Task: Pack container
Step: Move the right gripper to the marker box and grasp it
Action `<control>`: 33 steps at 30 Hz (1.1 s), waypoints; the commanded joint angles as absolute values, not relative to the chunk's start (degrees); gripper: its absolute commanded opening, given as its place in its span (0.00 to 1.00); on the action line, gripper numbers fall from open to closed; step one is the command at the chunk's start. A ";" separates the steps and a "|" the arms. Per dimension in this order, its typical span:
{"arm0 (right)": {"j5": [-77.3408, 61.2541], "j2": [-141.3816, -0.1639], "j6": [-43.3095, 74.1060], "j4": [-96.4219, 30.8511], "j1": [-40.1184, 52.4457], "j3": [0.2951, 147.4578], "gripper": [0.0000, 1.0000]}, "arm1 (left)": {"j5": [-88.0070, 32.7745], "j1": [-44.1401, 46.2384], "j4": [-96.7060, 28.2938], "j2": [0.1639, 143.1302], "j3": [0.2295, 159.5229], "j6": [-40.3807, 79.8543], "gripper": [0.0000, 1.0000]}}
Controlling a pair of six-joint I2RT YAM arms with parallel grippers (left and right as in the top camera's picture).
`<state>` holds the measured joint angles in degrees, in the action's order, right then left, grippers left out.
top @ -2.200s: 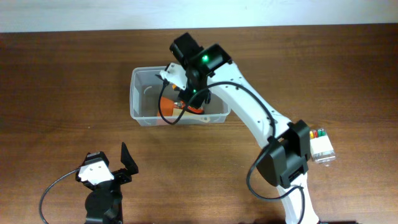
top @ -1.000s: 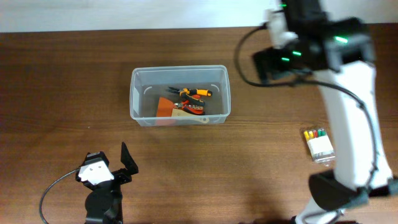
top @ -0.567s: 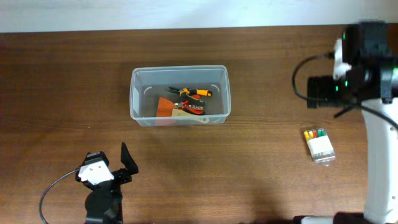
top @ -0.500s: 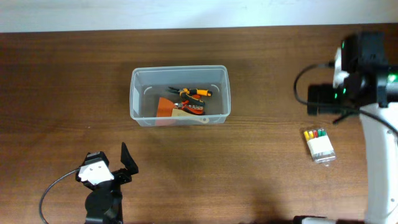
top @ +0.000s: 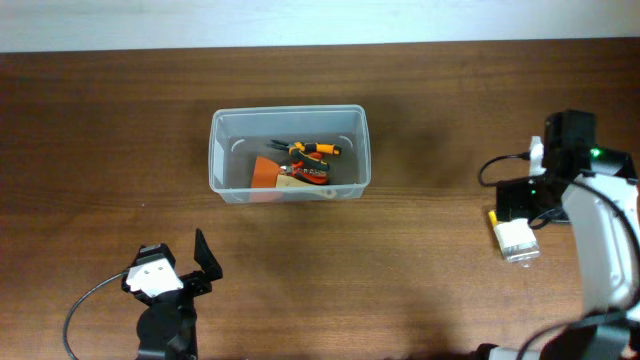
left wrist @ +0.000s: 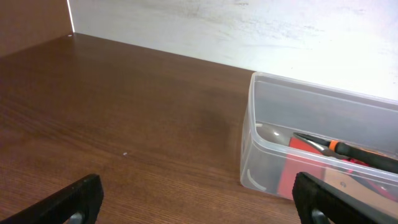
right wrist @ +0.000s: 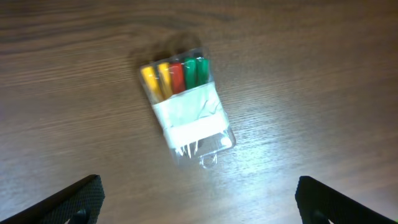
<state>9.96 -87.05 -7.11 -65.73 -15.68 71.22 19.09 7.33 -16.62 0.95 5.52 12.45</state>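
Note:
The container (top: 228, 150) is a clear plastic tub at the table's centre back. Inside lie orange-handled pliers (top: 312, 149) and an orange flat tool (top: 266, 172). In the left wrist view the container (left wrist: 273, 118) stands ahead to the right, with the pliers (left wrist: 348, 149) showing through its wall. My left gripper (left wrist: 199, 202) is open and empty, low at the front left, well short of the tub. My right gripper (right wrist: 199, 202) is open and hovers over a small clear box of coloured bits (right wrist: 186, 106), which lies on the table at the right (top: 516, 238).
A white wall runs along the table's back edge (left wrist: 249, 31). The right arm's white link (top: 600, 250) and cable (top: 500, 165) stretch along the right side. The left arm's cable (top: 85, 305) loops at the front left.
The right arm left the container, swung across to the right side and is now above the small box of bits. The tools stay in the tub. The left arm has not moved.

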 commanded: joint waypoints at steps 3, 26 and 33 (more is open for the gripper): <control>4.67 -96.88 -10.15 -63.33 -20.45 70.81 0.99 | 19.31 7.51 -16.71 0.69 5.32 11.94 0.99; 5.43 -111.53 -11.57 -56.07 -20.23 70.65 0.99 | 19.31 7.51 -16.71 0.69 5.32 11.94 0.99; 7.94 -113.67 -11.31 -56.12 -20.29 70.65 0.94 | 19.31 7.51 -16.71 0.69 5.32 11.94 0.99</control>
<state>5.34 -112.09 -11.14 -56.34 -20.27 71.11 19.11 7.33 -16.62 0.95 5.52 12.45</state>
